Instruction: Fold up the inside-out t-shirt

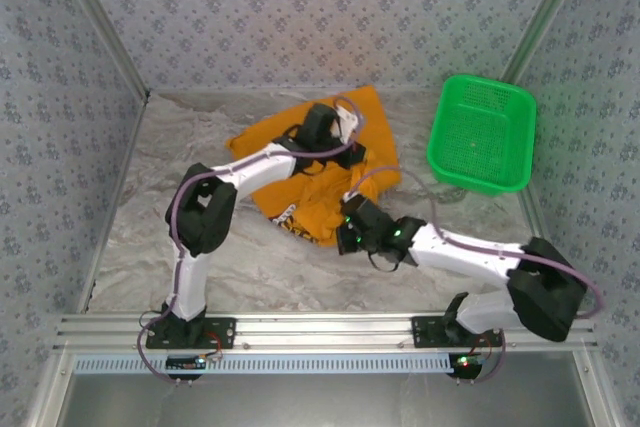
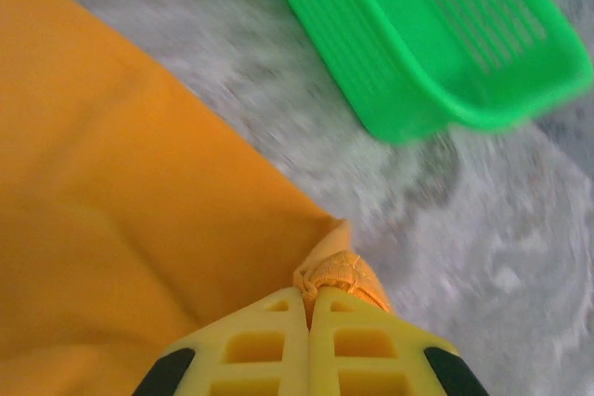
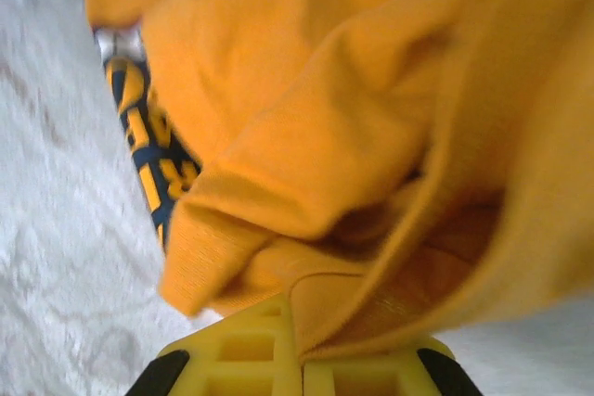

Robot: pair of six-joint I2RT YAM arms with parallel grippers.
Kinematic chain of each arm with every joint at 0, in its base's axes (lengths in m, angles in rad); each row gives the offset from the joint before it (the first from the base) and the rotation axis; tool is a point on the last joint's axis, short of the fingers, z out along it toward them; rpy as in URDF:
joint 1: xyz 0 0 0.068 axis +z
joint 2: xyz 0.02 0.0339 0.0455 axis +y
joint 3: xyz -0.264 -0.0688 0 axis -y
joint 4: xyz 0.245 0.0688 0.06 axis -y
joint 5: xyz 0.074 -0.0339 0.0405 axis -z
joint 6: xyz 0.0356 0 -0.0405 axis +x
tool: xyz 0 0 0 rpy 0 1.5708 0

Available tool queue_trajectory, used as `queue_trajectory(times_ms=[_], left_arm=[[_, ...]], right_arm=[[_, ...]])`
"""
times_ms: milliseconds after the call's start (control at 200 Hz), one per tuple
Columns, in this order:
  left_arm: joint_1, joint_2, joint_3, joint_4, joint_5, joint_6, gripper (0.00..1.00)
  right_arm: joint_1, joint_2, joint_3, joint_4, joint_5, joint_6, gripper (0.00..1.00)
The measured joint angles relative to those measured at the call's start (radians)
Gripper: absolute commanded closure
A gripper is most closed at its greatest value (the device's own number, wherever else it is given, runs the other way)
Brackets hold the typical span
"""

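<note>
Left gripper (image 2: 308,298), jaws pinching a t-shirt (image 1: 315,209) corner; right gripper (image 3: 299,326), jaws clamped on its bunched edge, green basket (image 2: 483,113) nearby

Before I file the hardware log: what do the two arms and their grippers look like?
Left arm and right arm: white shells, black joint housings, a purplish cable looping alongside each. Green lights glow near the right wrist. Left gripper and right gripper have yellow lattice-cut fingers with black parts at the sides.

A green mesh basket (image 1: 481,133) sits at the far right of the grey marbled table (image 1: 140,247), apparently just beside the patterned wall (image 1: 590,67).
</note>
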Motion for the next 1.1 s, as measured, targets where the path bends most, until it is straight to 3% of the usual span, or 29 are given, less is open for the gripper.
queue_trajectory(times_ms=[150,210,360,440,575,725,820,950,1099], left_arm=[[0.171,0.0,0.27,-0.149,-0.052,-0.068,1.0],[0.223,0.0,0.411,-0.231,-0.066,-0.097,1.0],[0.248,-0.002,0.779,-0.473,-0.107,-0.15,1.0],[0.236,-0.04,0.88,-0.575,-0.12,-0.204,1.0],[0.196,-0.212,0.8,-0.691,-0.163,-0.272,1.0],[0.1,-0.478,0.509,-0.693,-0.312,-0.277,1.0],[0.086,-0.6,0.352,-0.639,-0.385,-0.268,1.0],[0.094,-0.64,0.26,-0.555,-0.459,-0.223,1.0],[0.171,-0.553,0.262,-0.473,-0.473,-0.172,1.0]], right_arm=[[-0.277,-0.033,0.228,-0.15,0.023,-0.212,1.0],[-0.342,-0.022,0.357,-0.18,0.037,-0.293,1.0],[-0.355,-0.047,0.621,-0.217,0.046,-0.515,1.0],[-0.34,-0.09,0.692,-0.267,0.047,-0.61,1.0],[-0.295,-0.163,0.763,-0.346,0.084,-0.72,1.0],[-0.286,-0.227,0.771,-0.384,0.109,-0.784,1.0],[-0.314,-0.213,0.784,-0.381,0.1,-0.806,1.0],[-0.37,-0.079,0.864,-0.36,0.074,-0.825,1.0],[-0.423,0.157,1.038,-0.344,0.069,-0.823,1.0]])
